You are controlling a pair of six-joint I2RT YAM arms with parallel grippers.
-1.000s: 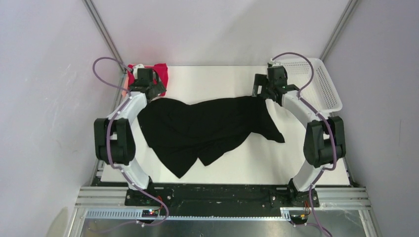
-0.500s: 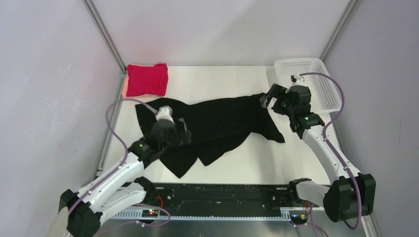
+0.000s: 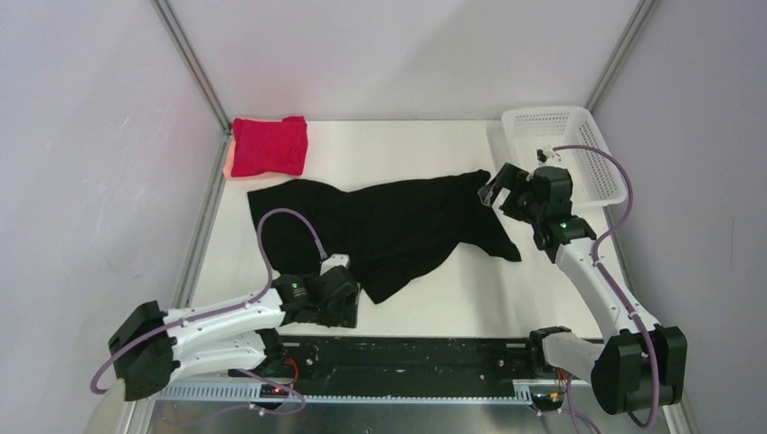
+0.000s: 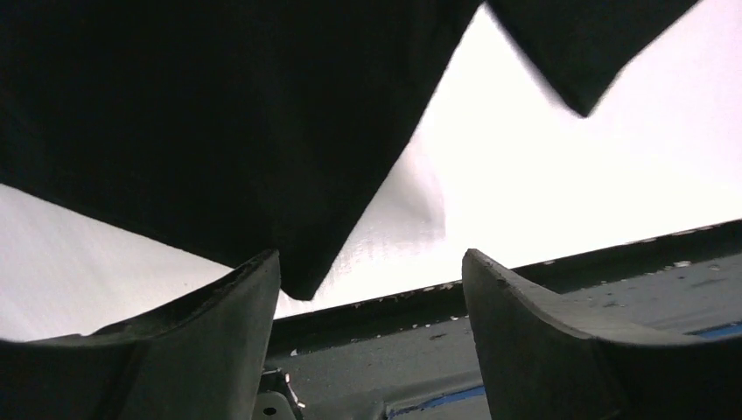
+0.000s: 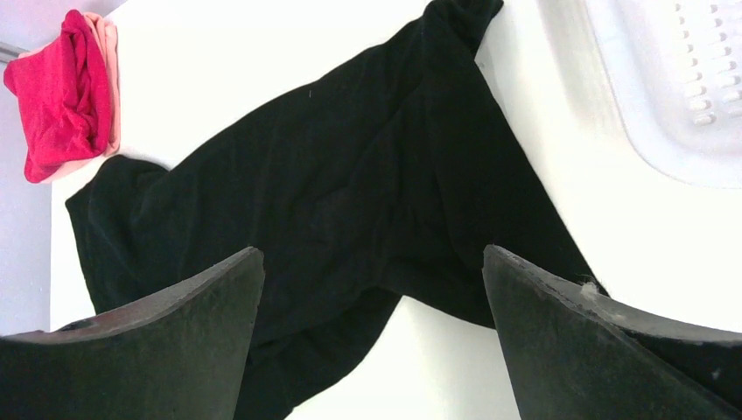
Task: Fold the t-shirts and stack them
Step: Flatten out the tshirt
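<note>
Left pincer (image 4: pixel 372 262) (fingers spread wide, nothing between them) sits low at the near edge of the bench (image 3: pixel 452 298), beside the nearest corner of the black t-shirt (image 3: pixel 389 226), which lies crumpled across mid-bench. Right pincer (image 5: pixel 372 254), likewise wide and empty, hovers above the shirt's right end. The red t-shirt (image 3: pixel 269 145) lies folded in the far-left corner; a white basket (image 3: pixel 565 122) stands far right.
</note>
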